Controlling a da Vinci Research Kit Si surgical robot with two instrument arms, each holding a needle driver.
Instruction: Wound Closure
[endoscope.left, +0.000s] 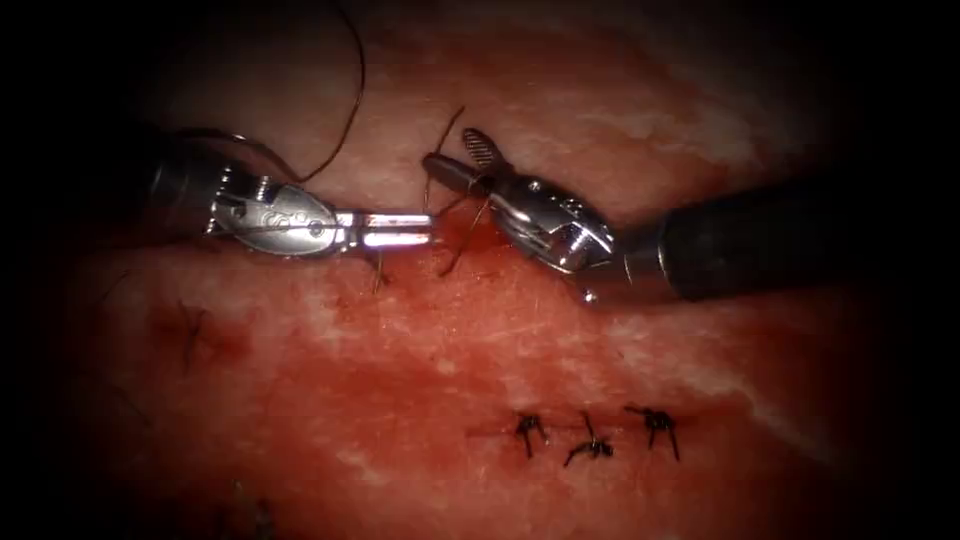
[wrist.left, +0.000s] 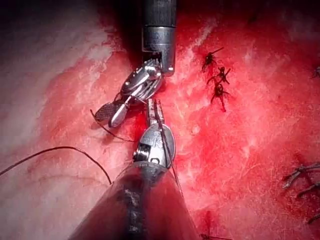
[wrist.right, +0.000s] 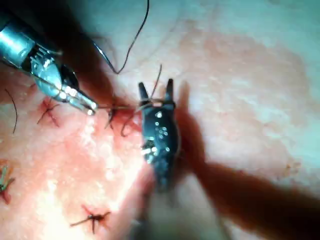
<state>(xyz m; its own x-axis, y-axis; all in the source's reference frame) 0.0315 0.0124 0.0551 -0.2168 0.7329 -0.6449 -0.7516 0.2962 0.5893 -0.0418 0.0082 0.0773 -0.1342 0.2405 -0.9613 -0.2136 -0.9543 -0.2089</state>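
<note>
The left tool (endoscope.left: 395, 229) comes in from the left with its jaws pressed together on the thread (endoscope.left: 345, 120), which loops up and away over the tissue (endoscope.left: 420, 350) behind it. The right tool (endoscope.left: 462, 160) has its jaws spread, with a strand of thread passing between them; they pinch nothing. The two tips are close together over a patch of red fluid (endoscope.left: 478, 235) at the cut. I cannot make out the needle. Three knotted stitches (endoscope.left: 590, 432) sit in a row nearer the camera.
</note>
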